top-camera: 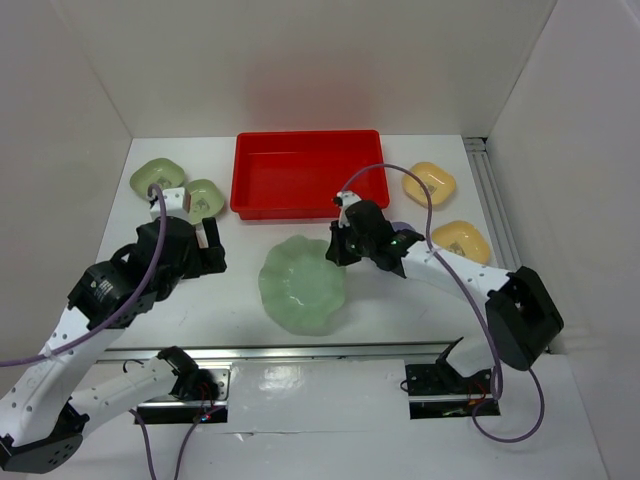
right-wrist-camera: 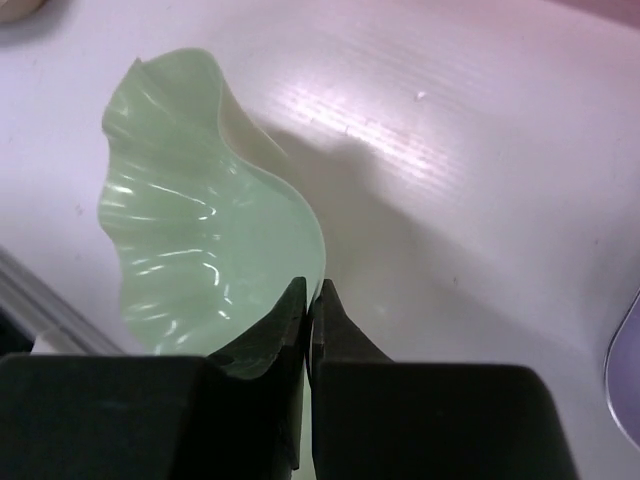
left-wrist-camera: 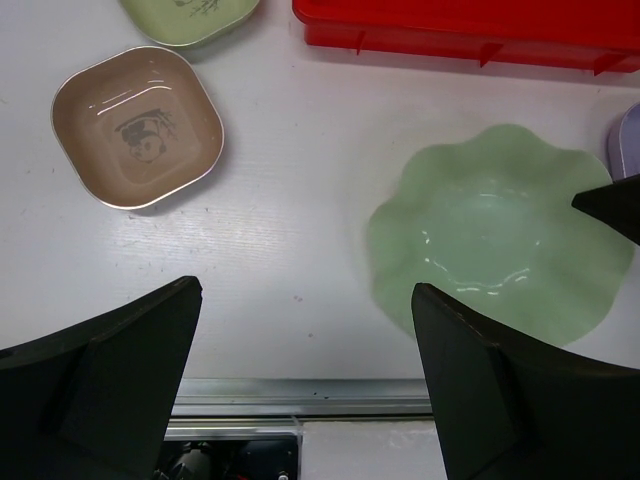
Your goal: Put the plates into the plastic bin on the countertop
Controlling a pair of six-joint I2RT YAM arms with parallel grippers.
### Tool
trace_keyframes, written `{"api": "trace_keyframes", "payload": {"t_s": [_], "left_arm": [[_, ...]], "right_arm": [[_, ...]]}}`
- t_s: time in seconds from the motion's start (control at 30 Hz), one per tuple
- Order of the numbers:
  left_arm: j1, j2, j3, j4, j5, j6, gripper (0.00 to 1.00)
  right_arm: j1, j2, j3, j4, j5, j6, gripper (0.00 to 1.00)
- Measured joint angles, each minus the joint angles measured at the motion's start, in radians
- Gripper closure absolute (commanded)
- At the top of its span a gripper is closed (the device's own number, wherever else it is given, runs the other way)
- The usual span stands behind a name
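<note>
The right pincer (right-wrist-camera: 312, 300) is clamped on only the thin wavy rim of the big green dish (top-camera: 300, 285), which seems tipped up from the counter (top-camera: 240, 300) just in front of the red bin (top-camera: 305, 170). So slight an edge hold may let the dish swing, slip free, or knock the bin's near wall. The left pincer (left-wrist-camera: 307, 300) hangs apart, empty

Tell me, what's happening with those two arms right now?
Left gripper open, holding nothing. Right gripper shut on the large green dish, at its rim. Red bin empty. Nothing between dish and bin.
</note>
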Motion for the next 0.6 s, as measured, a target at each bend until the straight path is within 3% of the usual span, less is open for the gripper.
{"api": "trace_keyframes", "payload": {"t_s": [0.17,0.3,0.6], "left_arm": [[0.000,0.010,0.000,0.000,0.000,0.000,0.00],[0.000,0.017,0.000,0.000,0.006,0.000,0.00],[0.000,-0.006,-0.062,0.015,0.017,-0.003,0.00]], "right_arm": [[-0.015,-0.038,0.045,-0.071,-0.105,-0.004,1.00],[-0.100,-0.017,0.170,-0.059,-0.206,0.029,1.00],[-0.356,0.351,0.640,0.127,-0.356,0.193,1.00]]}}
